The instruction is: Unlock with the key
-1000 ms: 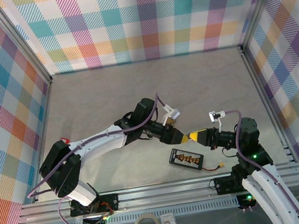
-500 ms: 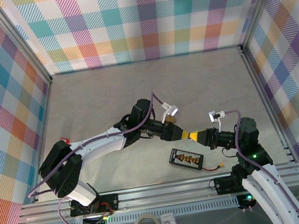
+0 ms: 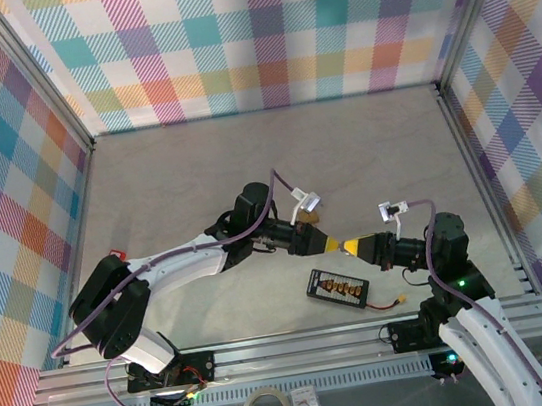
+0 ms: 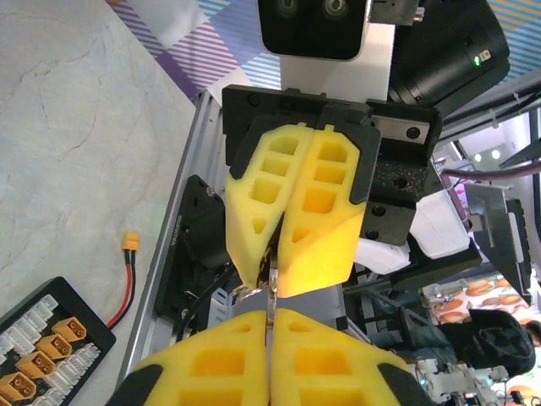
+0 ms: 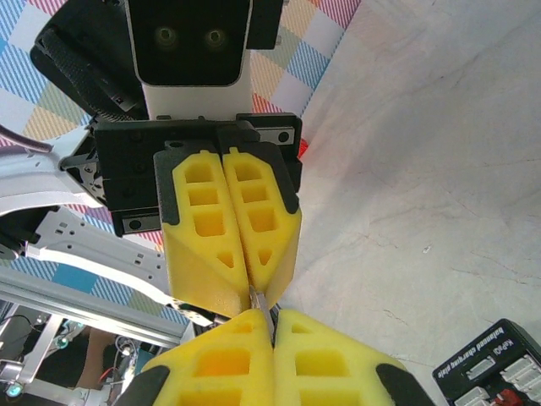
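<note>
Left gripper [image 4: 269, 321] meets right gripper [image 5: 272, 326] tip to tip above the table [image 3: 196, 173]. Both are clenched on the key [image 4: 270, 302], a thin silvery sliver bridging the narrow gap between their tips. Light, stiff and slick, the key looks liable to pivot or slip in so soft a grip. Its flat head probably offers the surest hold, leaving the blade free for a lock. A black connector board [image 3: 338, 285] lies on the table just below the two grippers.
</note>
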Robot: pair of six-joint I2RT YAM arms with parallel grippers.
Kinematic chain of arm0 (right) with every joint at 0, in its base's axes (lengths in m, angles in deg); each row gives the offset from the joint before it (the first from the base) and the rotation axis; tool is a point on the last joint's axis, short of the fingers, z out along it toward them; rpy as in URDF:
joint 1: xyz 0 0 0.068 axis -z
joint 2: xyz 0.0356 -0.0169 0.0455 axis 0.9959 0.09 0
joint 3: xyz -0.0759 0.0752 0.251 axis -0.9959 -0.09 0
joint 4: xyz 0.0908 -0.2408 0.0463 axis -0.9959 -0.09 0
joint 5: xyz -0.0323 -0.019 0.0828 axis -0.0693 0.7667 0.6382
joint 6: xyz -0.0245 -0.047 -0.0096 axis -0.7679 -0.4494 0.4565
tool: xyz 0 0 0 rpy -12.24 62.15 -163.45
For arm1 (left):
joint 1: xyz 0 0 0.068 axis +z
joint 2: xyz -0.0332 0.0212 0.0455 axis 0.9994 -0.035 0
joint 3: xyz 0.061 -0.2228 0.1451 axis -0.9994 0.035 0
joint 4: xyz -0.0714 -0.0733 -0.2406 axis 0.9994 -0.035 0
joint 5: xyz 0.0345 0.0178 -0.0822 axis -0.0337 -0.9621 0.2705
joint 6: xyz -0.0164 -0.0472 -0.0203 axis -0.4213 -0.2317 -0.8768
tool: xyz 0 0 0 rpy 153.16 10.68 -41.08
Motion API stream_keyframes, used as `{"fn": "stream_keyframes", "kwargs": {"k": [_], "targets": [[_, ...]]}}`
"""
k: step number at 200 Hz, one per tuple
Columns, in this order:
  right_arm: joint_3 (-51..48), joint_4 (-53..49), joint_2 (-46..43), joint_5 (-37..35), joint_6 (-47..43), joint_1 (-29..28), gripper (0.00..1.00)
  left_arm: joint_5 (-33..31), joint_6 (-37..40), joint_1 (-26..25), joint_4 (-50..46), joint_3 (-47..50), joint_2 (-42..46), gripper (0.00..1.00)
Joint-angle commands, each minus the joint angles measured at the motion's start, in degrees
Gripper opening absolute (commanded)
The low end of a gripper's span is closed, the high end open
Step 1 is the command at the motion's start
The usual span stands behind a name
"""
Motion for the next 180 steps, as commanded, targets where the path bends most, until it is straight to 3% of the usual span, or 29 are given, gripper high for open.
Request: {"fn": "stream_keyframes", "kwargs": {"k": [1,19,44,58,180], "targets": [[0.9,1.3,-0.1,0.5,-1.0,-0.3,0.0,1.0,-0.1,0.3,2.2,0.3,0.8,0.0],[0.7,1.5,-0.3,1.8,-1.2,-0.3,0.01,1.8,-0.9,0.4,4.1,0.4,0.5,0.0],[0.6,1.3,-1.3,3.1,-2.2,-0.3,0.25,2.6,-0.9,0.3,5.5,0.8,0.3,0.0],[0.8,1.3,-1.8,3.6,-2.8,-0.3,0.31,3.6,-0.8,0.3,6.2,1.0,0.3,0.0],[1.5,3.8,3.6,8.1,-2.6,-0.3,0.18,6.0,2.7,0.2,2.1,0.1,-0.6,0.0]]}}
